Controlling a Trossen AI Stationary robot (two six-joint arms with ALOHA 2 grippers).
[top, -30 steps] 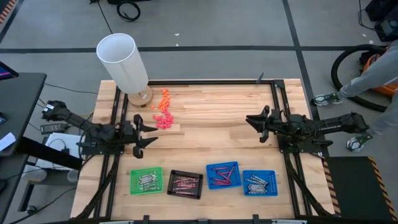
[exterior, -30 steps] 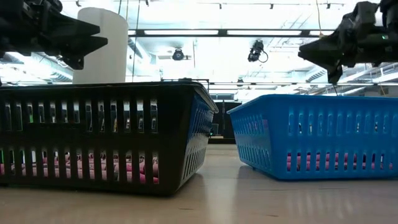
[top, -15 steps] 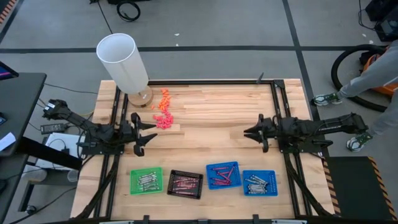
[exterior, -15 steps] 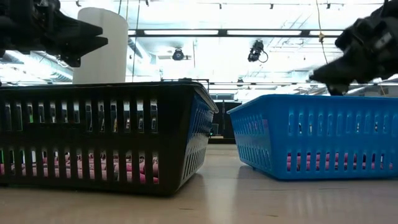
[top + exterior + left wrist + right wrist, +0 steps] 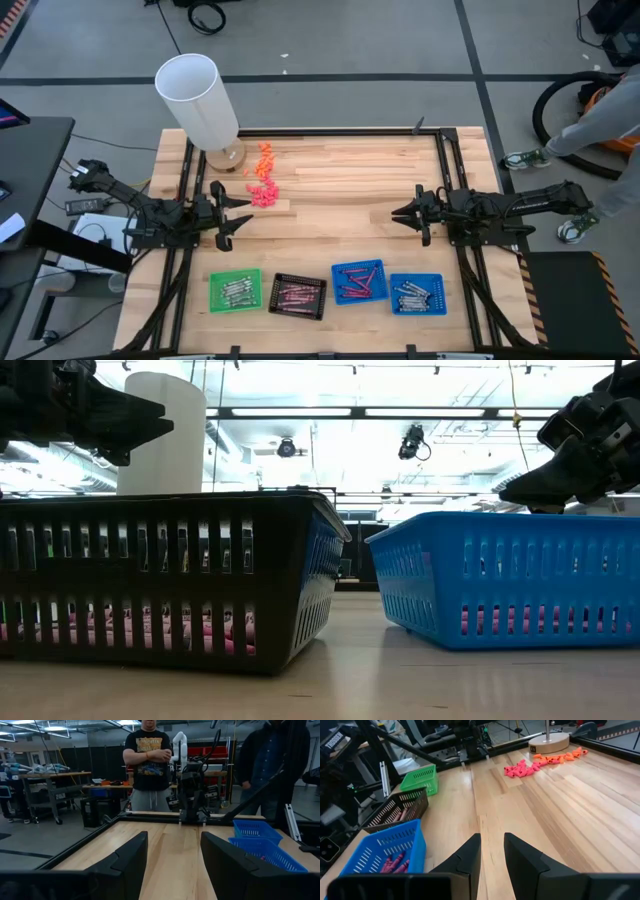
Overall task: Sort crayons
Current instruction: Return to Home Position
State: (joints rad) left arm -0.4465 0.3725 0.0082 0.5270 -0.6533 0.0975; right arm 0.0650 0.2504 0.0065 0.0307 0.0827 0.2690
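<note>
Crayons point(image 5: 357, 283), thin little sticks, lie sorted in four small slotted plastic trays set in a row along the front edge of the pale wooden table point(image 5: 350, 165). Silver-grey ones fill the green tray point(image 5: 213, 292) nearest the left corner. Reddish-pink ones are in the black tray point(image 5: 273, 293), red ones in the left blue tray point(image 5: 336, 272), and grey ones in the right blue tray point(image 5: 440, 280). The low view shows only pink sticks glimpsed through the slots of the black and blue walls, while the right wrist view looks down on maroon sticks inside one blue tray. Only the high and right wrist views show the loose pile of chunky orange and pink pieces point(image 5: 263, 182). It lies beside the tall white cylinder on a round wooden base point(image 5: 198, 100) at the far left corner. The left gripper point(image 5: 243, 213) hovers over the left edge with fingers partly open and empty. The right gripper point(image 5: 402, 214) hovers over the right side, fingers narrowly parted, holding nothing. The left wrist view alone shows two people point(image 5: 148, 760) standing beyond the table.
</note>
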